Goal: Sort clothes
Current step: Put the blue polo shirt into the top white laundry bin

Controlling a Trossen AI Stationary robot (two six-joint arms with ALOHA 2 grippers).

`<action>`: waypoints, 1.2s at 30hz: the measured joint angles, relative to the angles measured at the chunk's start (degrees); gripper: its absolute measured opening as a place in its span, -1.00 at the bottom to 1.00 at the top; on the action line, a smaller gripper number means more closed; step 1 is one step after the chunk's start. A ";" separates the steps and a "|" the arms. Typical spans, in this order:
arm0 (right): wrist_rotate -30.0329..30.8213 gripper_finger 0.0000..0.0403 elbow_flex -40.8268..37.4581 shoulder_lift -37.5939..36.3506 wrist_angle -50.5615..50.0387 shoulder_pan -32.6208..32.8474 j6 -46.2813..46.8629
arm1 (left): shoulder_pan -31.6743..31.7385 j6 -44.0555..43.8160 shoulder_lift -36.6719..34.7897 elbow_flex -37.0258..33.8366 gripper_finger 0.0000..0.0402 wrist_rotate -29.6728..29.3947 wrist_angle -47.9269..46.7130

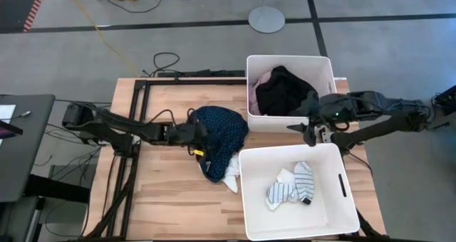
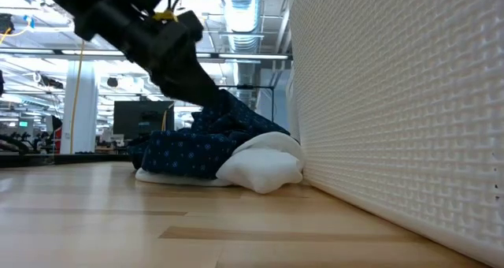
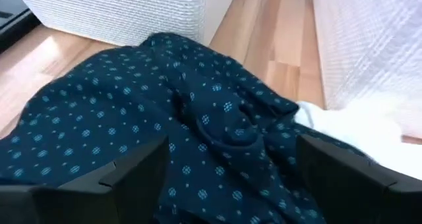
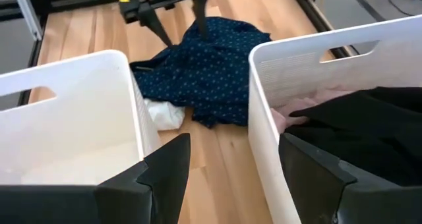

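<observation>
The left gripper (image 1: 201,137) is spread wide over the navy dotted garment (image 1: 221,139) at the centre of the frame, nothing clamped. The right gripper (image 1: 311,132) is seen partly open and empty, centre right, between the two bins (image 1: 326,70).

navy dotted garment (image 1: 221,139), white bins (image 1: 335,199), striped socks (image 1: 303,181)

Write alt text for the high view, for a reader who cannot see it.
The left gripper, jaws open, is down on a navy dotted garment on a wooden table, a white piece of cloth peeking from under it. The right gripper, jaws open, sits between two white bins: the far bin holds black and pink clothes, the near bin holds socks.
</observation>
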 joint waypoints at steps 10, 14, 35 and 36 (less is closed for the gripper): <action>1.62 0.24 0.02 3.41 -0.04 3.50 0.46 | 0.26 3.73 15.36 5.06 0.34 -11.45 4.16; 1.62 0.24 0.02 4.50 -0.09 4.97 1.88 | 0.28 6.81 16.75 7.05 -0.23 -8.34 3.64; 3.97 0.24 0.04 7.88 1.25 11.46 4.08 | -9.35 17.89 -13.71 13.19 -0.99 -11.00 -8.39; 4.23 0.24 0.04 7.91 1.82 11.83 4.08 | -9.51 18.42 -14.66 13.76 -0.99 -11.02 -8.29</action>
